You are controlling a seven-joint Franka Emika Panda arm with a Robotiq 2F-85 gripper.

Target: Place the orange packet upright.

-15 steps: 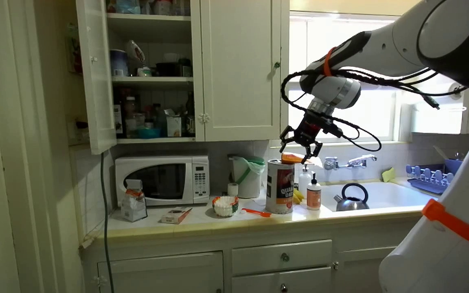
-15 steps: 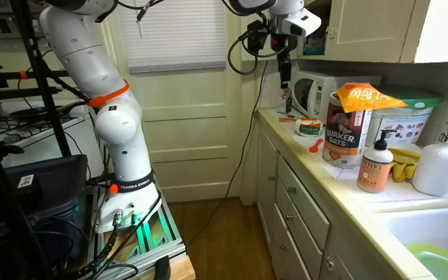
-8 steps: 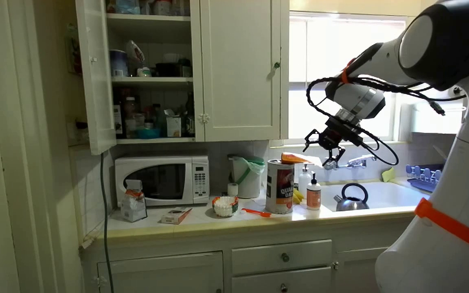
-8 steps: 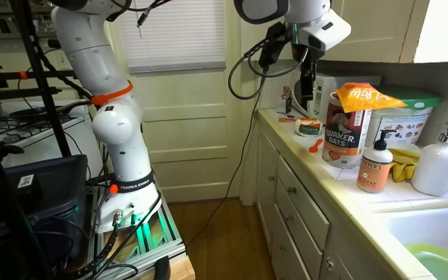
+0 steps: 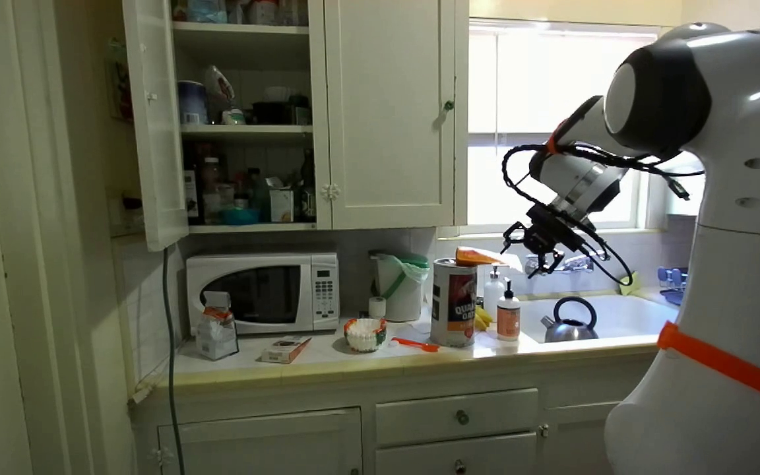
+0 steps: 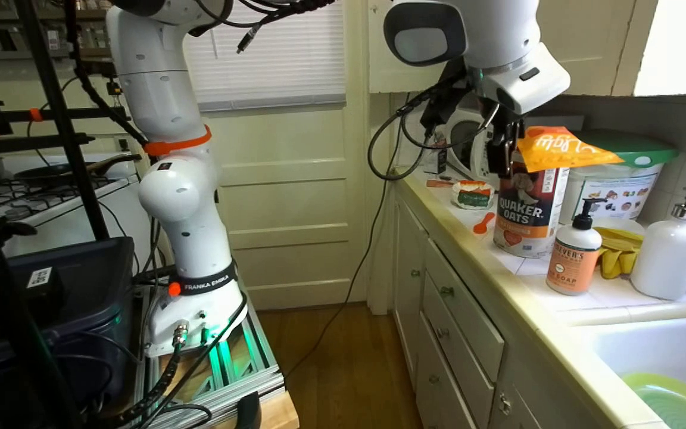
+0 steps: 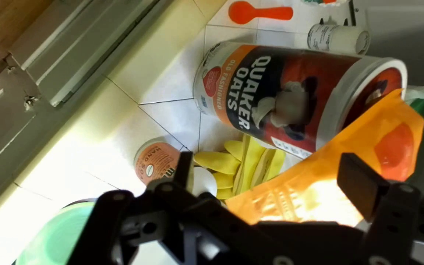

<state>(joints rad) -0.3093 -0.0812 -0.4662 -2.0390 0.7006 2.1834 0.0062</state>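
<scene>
The orange packet [image 5: 475, 256] lies flat across the top of the Quaker Oats canister [image 5: 454, 303], with one end overhanging the rim. It shows with white lettering in an exterior view [image 6: 563, 149]. In the wrist view the packet [image 7: 315, 176] stretches across the space beyond my fingers, bright with glare. My gripper [image 5: 518, 264] is open and empty, close to the packet's pale overhanging end. It also shows edge-on in an exterior view [image 6: 502, 170], in front of the canister's left side. In the wrist view my gripper [image 7: 271, 171] has its fingers wide apart. No contact with the packet is visible.
A hand soap bottle [image 6: 574, 256], a white pump bottle [image 6: 670, 256] and yellow gloves [image 6: 620, 253] stand near the canister. A green-lidded bin [image 6: 617, 179] is behind it. An orange scoop [image 5: 415, 344] lies beside it. The sink [image 5: 644, 316] holds a kettle [image 5: 570, 328].
My open gripper has moved toward the sink and down, away from above the canister to beside the packet's overhanging end. The packet and canister have not moved.
</scene>
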